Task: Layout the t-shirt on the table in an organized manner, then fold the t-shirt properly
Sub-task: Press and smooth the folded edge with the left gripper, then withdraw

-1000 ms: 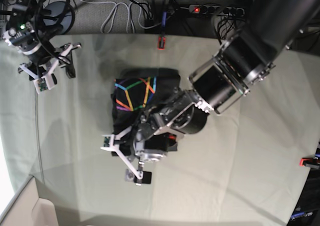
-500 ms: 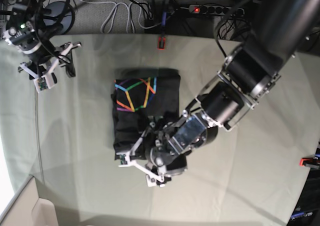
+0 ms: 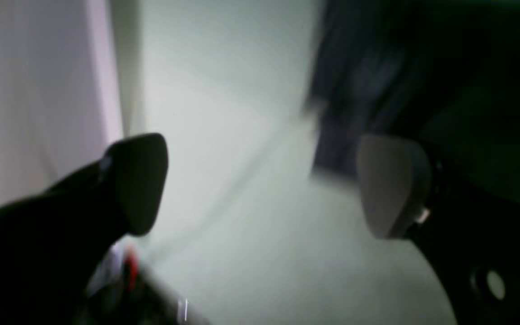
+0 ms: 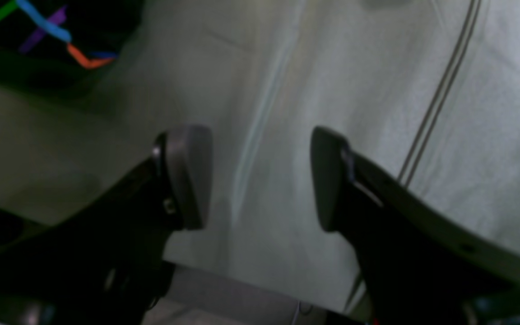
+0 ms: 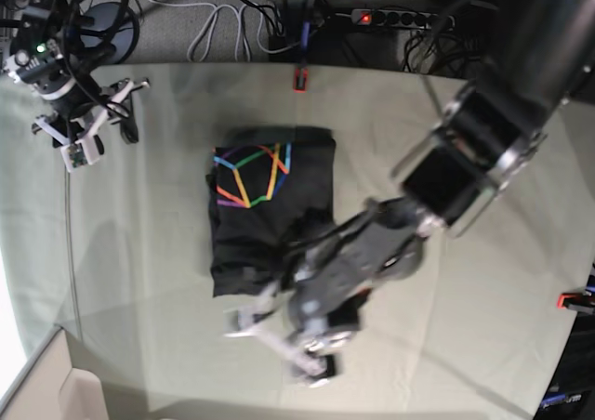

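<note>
You have one table [image 5: 483,336] spread with pale grey-green cloth, and it fills most of the base view. On its middle lies one t-shirt [image 5: 270,206], dark and folded into a compact rectangle, with its rainbow line logo [image 5: 249,173] facing up at the far end. Your left arm [image 5: 483,123] reaches in from the right of that view and covers the near right corner of the t-shirt. Its left pincer [image 5: 284,341], blurred, hangs over bare table just past the t-shirt's near edge, jaws wide apart with nothing between them. Your right pincer [image 5: 88,132] sits well apart at the table's far left corner, jaws apart and empty. Two red-orange clamps show: one [image 5: 299,78] at the far edge, one [image 5: 572,299] at the right edge. Beyond the far edge you have one power strip [image 5: 386,17] and white cables [image 5: 218,20].
</note>
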Tool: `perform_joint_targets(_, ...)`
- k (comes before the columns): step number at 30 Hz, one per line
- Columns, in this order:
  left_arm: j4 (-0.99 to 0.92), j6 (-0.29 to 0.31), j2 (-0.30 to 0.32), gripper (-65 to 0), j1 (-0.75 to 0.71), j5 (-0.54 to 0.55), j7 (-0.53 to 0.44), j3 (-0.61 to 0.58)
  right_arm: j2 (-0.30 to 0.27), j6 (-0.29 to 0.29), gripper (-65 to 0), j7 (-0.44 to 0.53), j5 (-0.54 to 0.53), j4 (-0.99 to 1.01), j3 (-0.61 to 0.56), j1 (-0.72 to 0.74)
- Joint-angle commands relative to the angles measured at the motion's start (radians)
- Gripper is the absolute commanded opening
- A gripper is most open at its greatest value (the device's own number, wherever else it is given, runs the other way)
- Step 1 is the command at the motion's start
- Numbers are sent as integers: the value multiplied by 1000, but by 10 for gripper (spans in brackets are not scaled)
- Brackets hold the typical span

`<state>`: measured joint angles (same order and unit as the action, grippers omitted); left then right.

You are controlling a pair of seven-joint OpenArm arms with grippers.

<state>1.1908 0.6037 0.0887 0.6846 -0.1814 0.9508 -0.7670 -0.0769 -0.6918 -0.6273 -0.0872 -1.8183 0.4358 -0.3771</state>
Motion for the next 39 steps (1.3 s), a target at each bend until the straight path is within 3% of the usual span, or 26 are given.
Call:
perform_joint_targets(1, 33, 0, 12, 0, 11, 9, 15, 4, -8, -6, -303, 22, -18, -18, 4, 2)
perform_joint_targets(5, 42, 0, 76, 0, -70, 18, 10, 24, -5, -6, -303, 22, -19, -18, -1, 8)
perform_joint_targets(10, 41, 0, 72, 0, -147, 10, -69, 113, 18, -6, -303, 22, -15, -18, -2, 11)
perform_joint_targets(16, -24, 0, 66, 0, -158, 15, -86, 116, 16, -6, -303, 22, -15, -18, -2, 11)
perform_joint_targets(24, -320, -12, 33, 0, -118, 16, -356, 126, 13, -6, -303, 22, -13, -16, 4, 5)
perform_joint_targets(39, -335, -12, 36, 0, 47, 16, -370, 126, 12, -6, -303, 22, -12, -13, 5, 2)
